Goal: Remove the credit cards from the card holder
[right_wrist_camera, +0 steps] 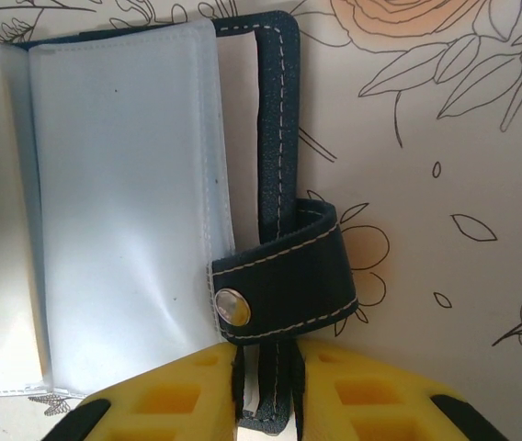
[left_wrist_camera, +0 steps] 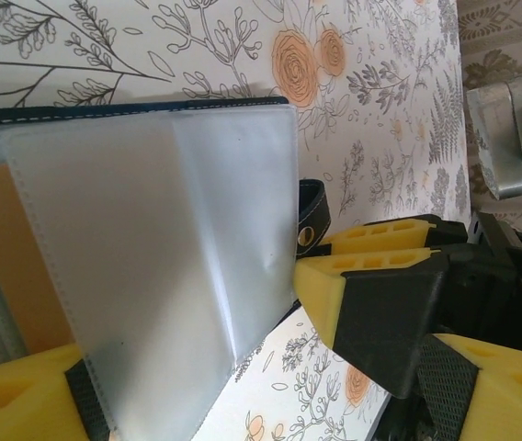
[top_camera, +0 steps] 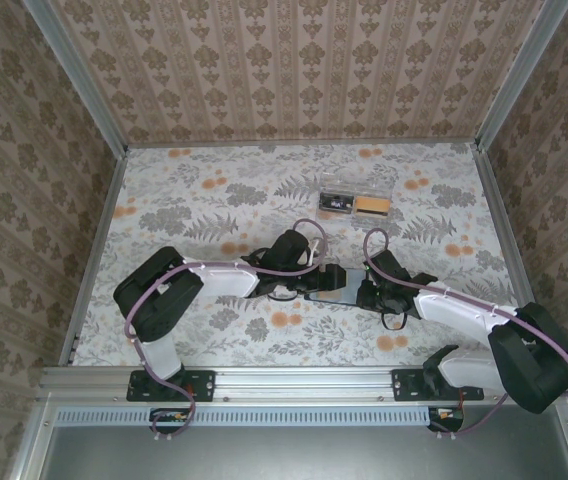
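The card holder (top_camera: 330,284) is open at mid-table (top_camera: 214,200), clear sleeves up, between the two arms. The right gripper (right_wrist_camera: 266,404) pinches its navy right edge, just by the snap tab (right_wrist_camera: 284,276). The left gripper (left_wrist_camera: 261,395) stands spread wide around the left sleeves. A clear box (top_camera: 357,203) sits farther back.

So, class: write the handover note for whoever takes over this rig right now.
Left end effector: open, straddling the clear sleeves of the holder.
Right end effector: shut on the holder's edge beside the snap tab.
Holder: lying open on the table between the arms.
Done: holder opened.
Left: no loose card seen; an orange card sits in a sleeve; pull the cards out.
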